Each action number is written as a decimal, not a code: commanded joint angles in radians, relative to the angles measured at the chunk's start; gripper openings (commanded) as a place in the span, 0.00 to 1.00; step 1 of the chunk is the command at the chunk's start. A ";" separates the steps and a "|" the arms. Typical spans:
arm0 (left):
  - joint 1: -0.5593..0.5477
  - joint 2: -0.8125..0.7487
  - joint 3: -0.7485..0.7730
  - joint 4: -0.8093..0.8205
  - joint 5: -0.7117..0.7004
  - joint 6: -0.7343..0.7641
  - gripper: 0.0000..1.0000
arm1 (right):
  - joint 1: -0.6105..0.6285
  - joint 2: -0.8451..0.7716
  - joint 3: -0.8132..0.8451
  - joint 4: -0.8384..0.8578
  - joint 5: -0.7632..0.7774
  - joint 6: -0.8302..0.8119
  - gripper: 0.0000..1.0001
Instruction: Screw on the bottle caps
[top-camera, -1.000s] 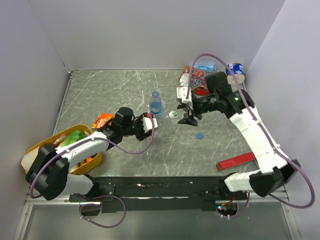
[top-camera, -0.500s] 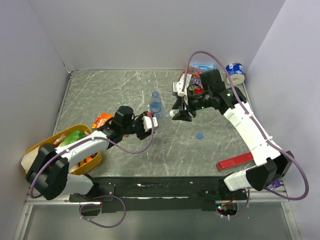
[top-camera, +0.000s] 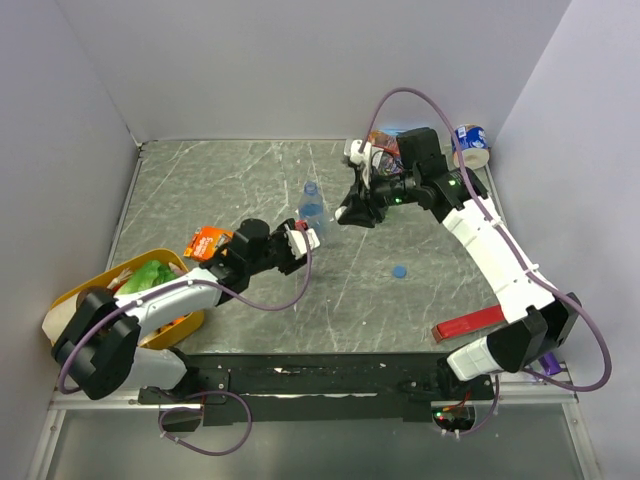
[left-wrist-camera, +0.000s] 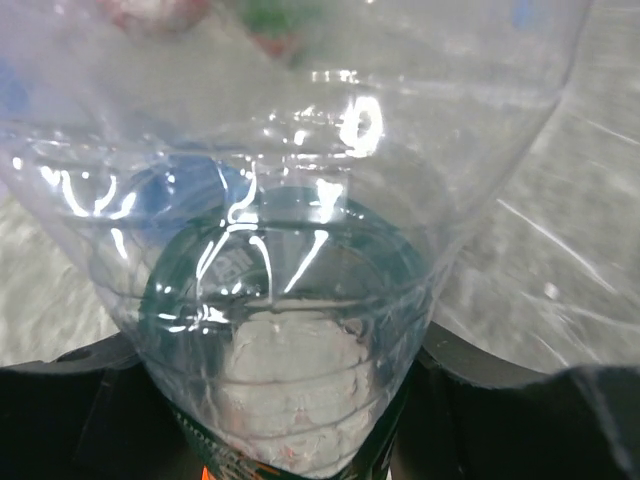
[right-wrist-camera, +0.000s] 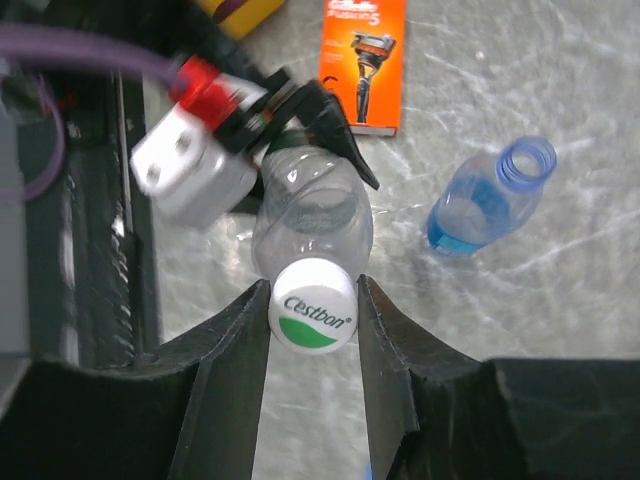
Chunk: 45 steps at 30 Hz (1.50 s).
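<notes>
Only 1 cap is seen on a bottle yet, so the task is judged to be at its 1st fitting.

A clear bottle (right-wrist-camera: 312, 215) is clamped by the left gripper (top-camera: 303, 240), whose jaws are closed on its body; in the left wrist view the bottle fills the frame between the dark fingers. A white cap with a green band (right-wrist-camera: 312, 318) is pinched from both sides by the right gripper (top-camera: 347, 214), whose jaws are closed on it. In the right wrist view this cap is already on the clear bottle's top. Whether it is tight cannot be told, and in the top view the 2 grippers are seen near each other but apart.

A blue bottle (top-camera: 312, 205) is left standing upright on the table (top-camera: 220, 180), at 12 o'clock from the left gripper, with its neck plainly open. A plain blue cap (top-camera: 399, 271) is lying loose on the table, at about 5 o'clock from the right gripper and well apart from both bottles. No 3rd cap is made out.

What is left, as judged from here: the white cap is at most to be tightened on the held bottle, and then the blue cap is to be fetched and fitted to the blue bottle.
</notes>
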 joint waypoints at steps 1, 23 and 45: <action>-0.061 -0.005 -0.012 0.227 -0.284 -0.077 0.01 | -0.002 0.015 0.042 0.138 0.079 0.399 0.00; 0.007 -0.016 0.016 0.012 0.049 -0.299 0.96 | 0.001 0.084 0.242 -0.182 0.298 0.062 0.00; 0.047 -0.046 0.008 -0.096 0.113 -0.289 0.96 | -0.273 0.198 0.223 -0.320 0.520 -0.132 0.00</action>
